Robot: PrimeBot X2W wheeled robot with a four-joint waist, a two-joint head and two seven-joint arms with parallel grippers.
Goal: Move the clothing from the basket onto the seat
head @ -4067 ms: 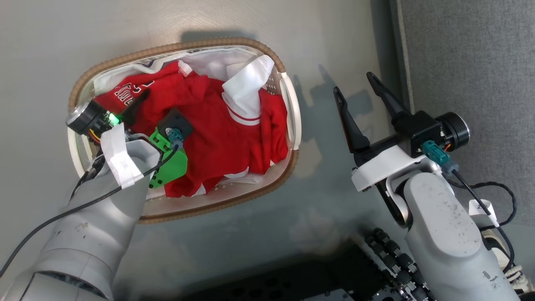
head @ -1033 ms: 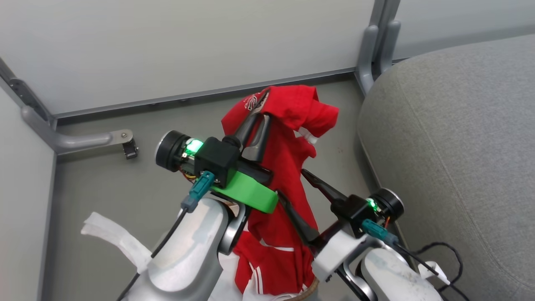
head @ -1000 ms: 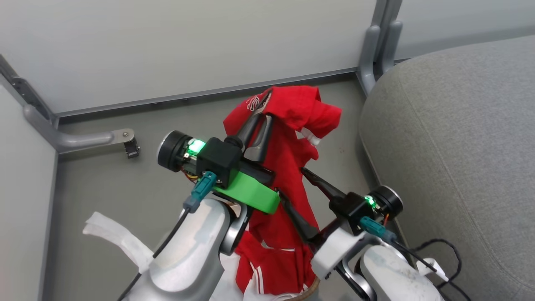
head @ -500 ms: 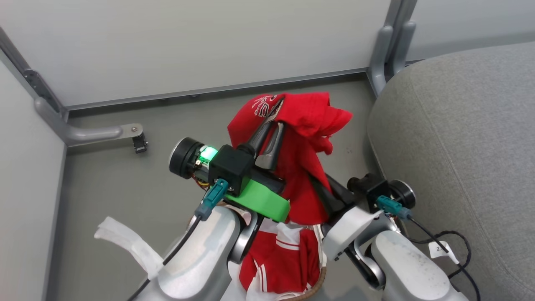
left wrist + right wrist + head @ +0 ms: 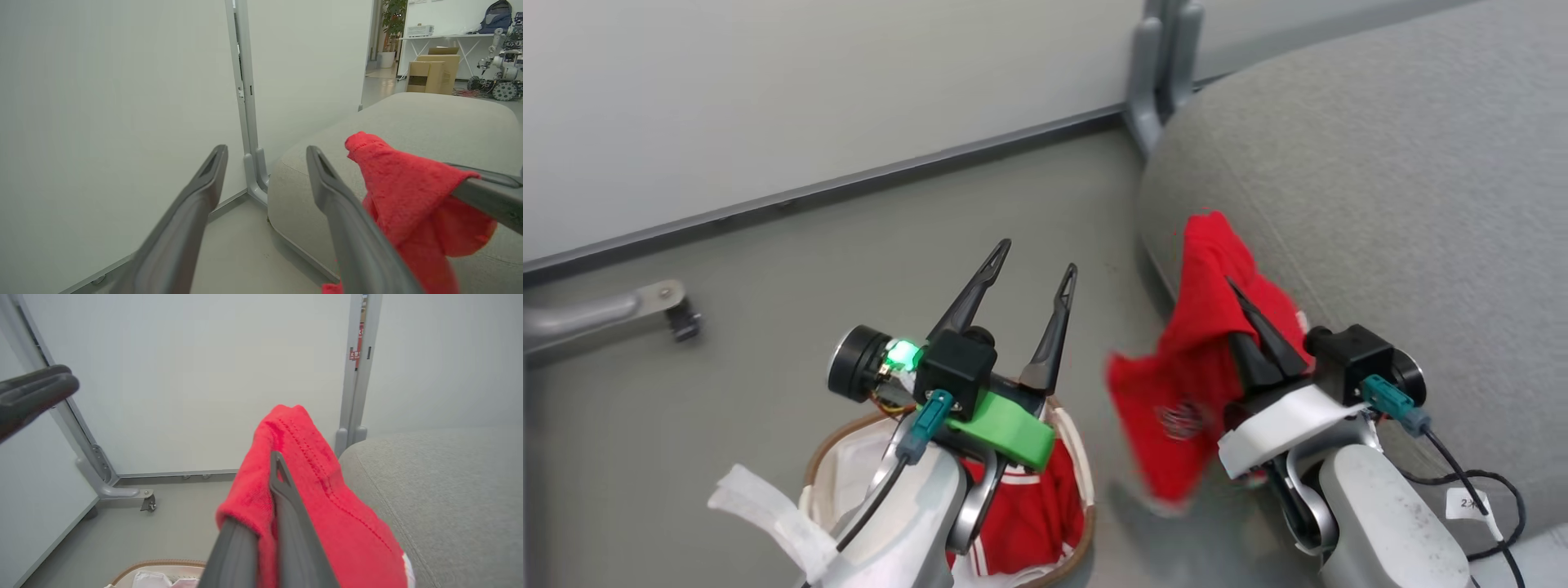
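Clothing [image 5: 1188,384] clamped in right pincer [image 5: 1232,287] beside seat [image 5: 1380,163]; left pincer [image 5: 1037,255] spread.

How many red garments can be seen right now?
2. One garment hangs from the right gripper beside the seat; another garment lies in the basket. More may be hidden beneath.

Inside a robotics lab's test bay: pale partition panels [image 5: 102,122] on grey metal posts [image 5: 244,102] stand beside a grey sofa cushion [image 5: 429,118], while cardboard boxes [image 5: 429,75], a white worktable [image 5: 449,37] and another wheeled robot [image 5: 500,75] stand beyond.
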